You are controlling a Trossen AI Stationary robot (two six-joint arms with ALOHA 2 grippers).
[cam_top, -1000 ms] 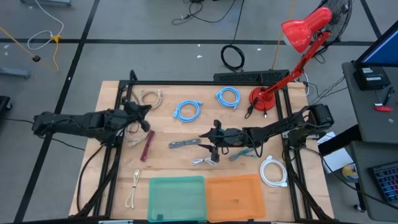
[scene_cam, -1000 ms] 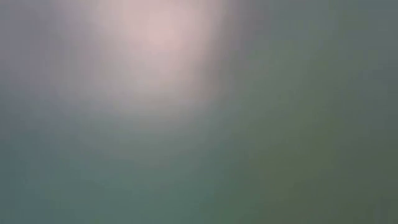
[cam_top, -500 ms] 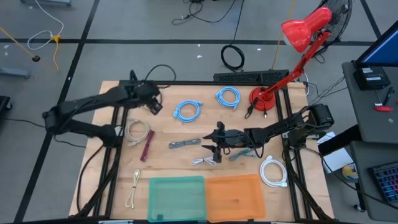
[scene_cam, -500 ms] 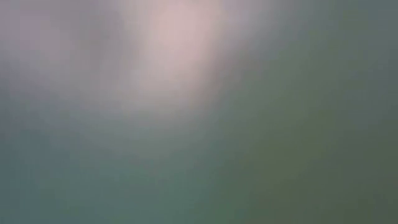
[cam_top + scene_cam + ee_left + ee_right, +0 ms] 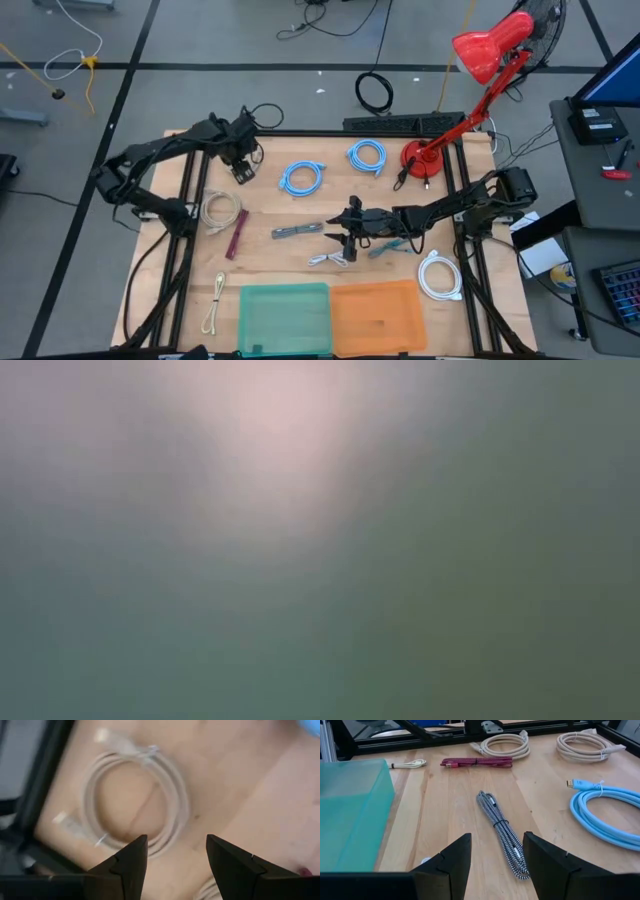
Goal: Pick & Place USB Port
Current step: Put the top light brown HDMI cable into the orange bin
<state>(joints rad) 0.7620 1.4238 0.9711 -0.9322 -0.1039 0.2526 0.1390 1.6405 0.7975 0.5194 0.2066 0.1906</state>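
While the left pincer (image 5: 175,865) is held open over a beige cable coil (image 5: 135,800) on the worktop (image 5: 270,205), the right pincer (image 5: 492,865) is spread just behind a braided grey cable (image 5: 502,832), laid lengthwise away from it. Beside lie a teal bin (image 5: 350,810), a maroon cable (image 5: 476,762) and a blue coil (image 5: 605,810).

My left gripper (image 5: 243,165) swings away from the beige coil (image 5: 222,211) it hung beside a second ago, now over the far coil (image 5: 135,805), fingers apart. My right arm barely shifts.
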